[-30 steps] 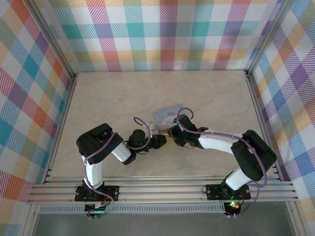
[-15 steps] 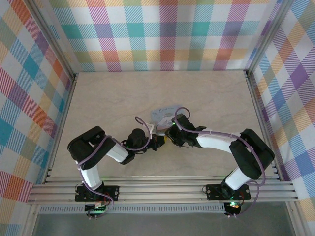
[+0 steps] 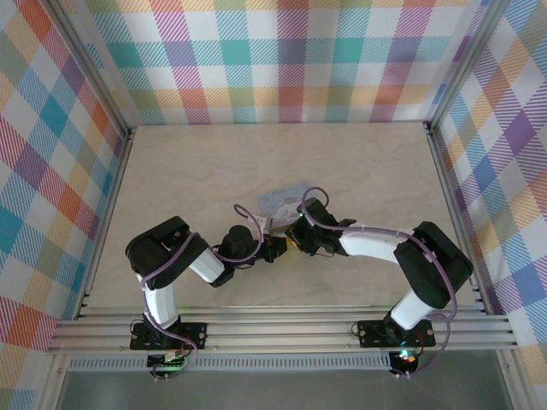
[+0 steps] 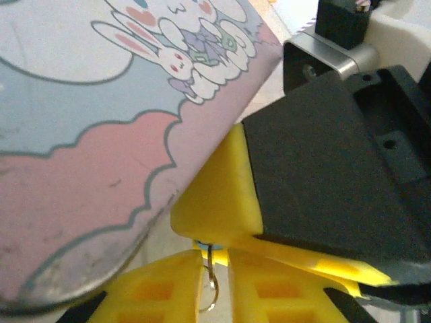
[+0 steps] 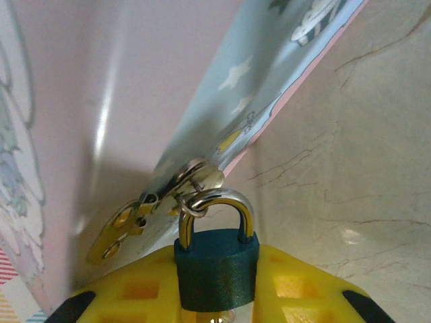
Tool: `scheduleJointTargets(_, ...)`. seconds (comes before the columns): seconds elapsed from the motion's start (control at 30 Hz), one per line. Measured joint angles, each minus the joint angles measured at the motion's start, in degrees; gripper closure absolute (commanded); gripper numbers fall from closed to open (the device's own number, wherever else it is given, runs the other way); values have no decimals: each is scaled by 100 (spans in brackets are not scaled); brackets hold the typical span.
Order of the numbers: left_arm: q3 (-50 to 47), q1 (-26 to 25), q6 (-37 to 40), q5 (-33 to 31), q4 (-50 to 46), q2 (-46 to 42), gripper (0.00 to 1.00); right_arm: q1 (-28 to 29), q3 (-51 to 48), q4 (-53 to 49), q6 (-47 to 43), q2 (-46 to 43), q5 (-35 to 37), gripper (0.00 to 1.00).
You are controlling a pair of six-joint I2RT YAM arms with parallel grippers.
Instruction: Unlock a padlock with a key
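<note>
Right gripper (image 3: 294,241) clamps padlock (image 5: 217,269), shackle (image 5: 236,200) hooked through box (image 5: 101,101) hasp (image 5: 165,194)

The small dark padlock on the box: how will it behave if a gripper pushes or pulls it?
The padlock looks like solid metal, so it is probably stiff and heavy for its size. Its shackle sits loosely in a small ring on the box, so it would likely swing, not stay put.

Pale blue bunny-print box (image 3: 283,197) on a beige marbled tabletop (image 3: 197,171), pastel plaid walls (image 3: 282,60) all around.
</note>
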Motion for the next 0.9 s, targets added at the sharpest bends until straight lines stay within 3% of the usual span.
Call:
scheduleJointTargets(0.07,-2,20,-57,63,68,66,100,0,11,-52,-4,2,24,100)
scheduleJointTargets(0.27,-4,17,-9,142,164,125,100,-2,39,-184,-50,-7,39,100)
scheduleJointTargets(0.4,-31,-151,597,-24,188,122,100,-83,260,-693,-306,-15,-133,100)
scheduleJointTargets(0.67,-39,-1558,2618,-2192,-216,-133,100,-175,944,-2592,-1322,74,-415,99)
scheduleJointTargets(0.77,-39,-1703,2940,-2542,-310,-197,100,-175,973,-2669,-1521,81,-457,88)
scheduleJointTargets(0.9,-61,-1668,2955,-2559,-396,-286,100,-173,997,-2675,-1687,81,-470,66)
